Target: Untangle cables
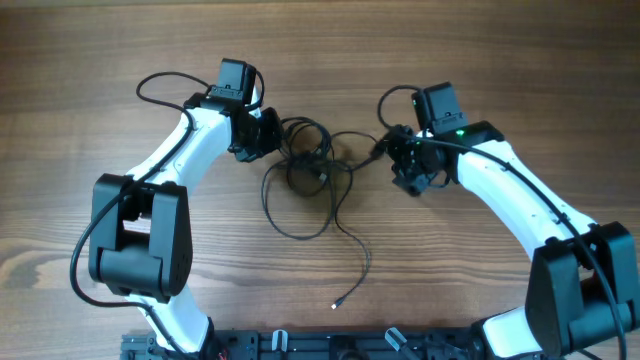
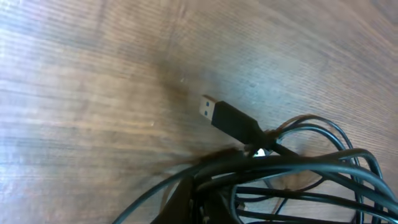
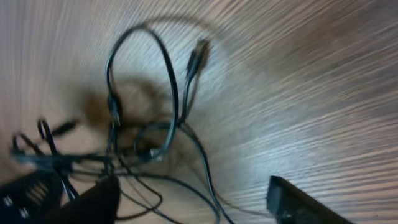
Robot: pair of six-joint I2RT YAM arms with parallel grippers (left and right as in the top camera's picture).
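Tabletop tangle: a small knot of thin black cables [image 1: 305,165] lies on the wooden table [image 1: 100,60] directly between the two sets of fingers. Its left loops touch the tips of the left gripper [image 1: 262,135], and its right edge sits just in front of the right gripper [image 1: 392,152]. The left fingers are closed and, judging by the wrist view where several strands converge at the tips, appear to be pinching part of the bundle. A USB plug [image 2: 227,118] sticks out in the air just ahead of those fingers. The right fingers [image 3: 298,199] stand wide apart with nothing between them, and the loops spread out in front of them, some passing close beside one finger. One loose tail runs away from both grippers toward the arms' bases and ends in a tiny plug [image 1: 335,305]. The cords look light, limp and smooth-sheathed, so a pull on one strand would likely drag the whole knot instead of freeing it. A thin strand could also slip out of a pinch. The plugs are the only stiff parts and seem the likeliest to catch at crossings. The surest hold looks to be a plug body or the cord just behind it, with the bundle pinned on the far side.
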